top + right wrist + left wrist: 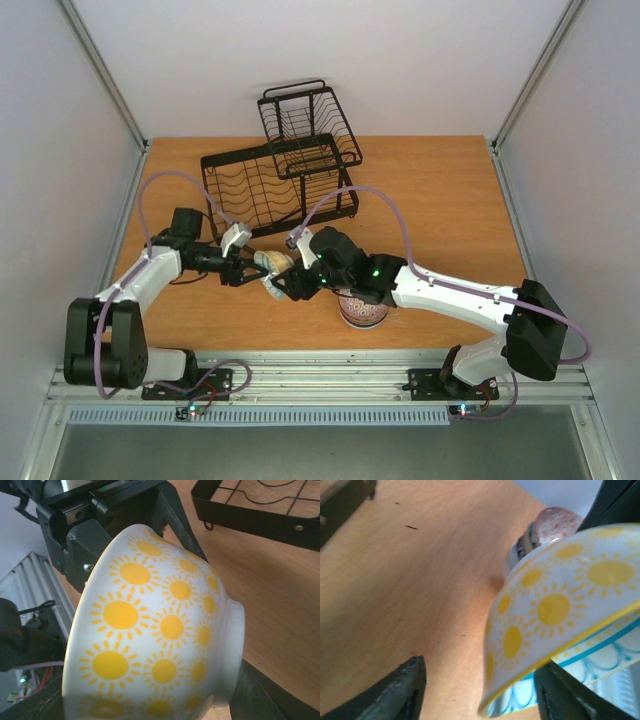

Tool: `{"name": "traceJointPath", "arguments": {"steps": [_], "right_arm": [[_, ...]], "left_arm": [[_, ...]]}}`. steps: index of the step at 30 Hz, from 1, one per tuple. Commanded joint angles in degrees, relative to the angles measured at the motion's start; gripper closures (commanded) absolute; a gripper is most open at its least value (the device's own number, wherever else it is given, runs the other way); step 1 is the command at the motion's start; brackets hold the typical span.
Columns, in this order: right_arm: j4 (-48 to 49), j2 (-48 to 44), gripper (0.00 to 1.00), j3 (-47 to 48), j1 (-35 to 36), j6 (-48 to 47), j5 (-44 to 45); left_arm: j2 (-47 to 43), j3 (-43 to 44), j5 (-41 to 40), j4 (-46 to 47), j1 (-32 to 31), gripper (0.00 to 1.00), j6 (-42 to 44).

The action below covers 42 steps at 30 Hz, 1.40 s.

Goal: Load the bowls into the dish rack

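Note:
A white bowl with yellow suns outside and teal lines inside (270, 267) hangs tilted above the table between both grippers. My right gripper (283, 284) is shut on it; the bowl fills the right wrist view (160, 630), with the gripper (150, 707) at its lower edge. My left gripper (247, 270) is open, and the bowl's rim (555, 610) sits between its jaws, near the right finger (565, 695); the gripper (481, 672) is not closed on it. The black wire dish rack (262, 185) stands behind, with its raised basket (310, 122).
A stack of patterned bowls (362, 309) stands on the wooden table (450, 210) under my right arm; its pink-dotted side shows in the left wrist view (552, 522). The rack's lower frame (250, 515) is close behind the held bowl.

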Motion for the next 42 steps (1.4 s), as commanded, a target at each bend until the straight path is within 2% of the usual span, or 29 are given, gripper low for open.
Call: {"name": "traceJointPath", "arguments": {"steps": [1, 5, 12, 17, 26, 34, 38, 39, 40, 42], "right_arm": [[-3.1, 0.6, 0.99, 5.3, 0.4, -4.5, 5.1], [-8.9, 2.2, 0.99, 9.1, 0.8, -7.1, 13.2], [-14.1, 5.8, 0.99, 15.4, 2.7, -12.4, 23.9], [-15.9, 11.7, 0.99, 22.8, 4.9, -18.3, 29.1], [-17.0, 22.3, 0.99, 35.5, 5.2, -24.0, 32.4], [-16.7, 24.4, 0.99, 36.0, 5.2, -23.2, 33.0], [-15.9, 24.0, 0.99, 35.1, 5.2, -23.1, 34.2], [-15.9, 23.8, 0.99, 35.0, 5.2, -23.2, 34.5], [-15.7, 23.7, 0.99, 34.9, 5.2, -23.2, 34.8], [-15.4, 23.4, 0.99, 34.4, 5.2, -23.3, 35.4]], "left_arm": [[-5.1, -4.2, -9.0, 21.0, 0.0, 0.35, -16.4], [-7.8, -8.0, -20.0, 32.7, 1.0, 0.29, -24.2], [-5.1, -8.3, -35.0, 41.7, 4.7, 0.27, -31.6], [1.0, -5.4, -42.2, 42.3, 4.8, 0.27, -32.9], [8.1, -1.9, -51.2, 42.4, 5.0, 0.27, -33.5], [13.0, 3.1, -58.6, 40.4, 4.4, 0.28, -34.7], [13.6, 3.8, -63.6, 38.0, 3.1, 0.32, -32.2], [13.1, 3.5, -64.3, 37.8, 0.9, 0.36, -31.5], [12.7, 3.3, -65.1, 37.7, -0.3, 0.41, -30.8], [12.2, 3.2, -66.9, 36.9, -2.2, 0.65, -29.2]]}}
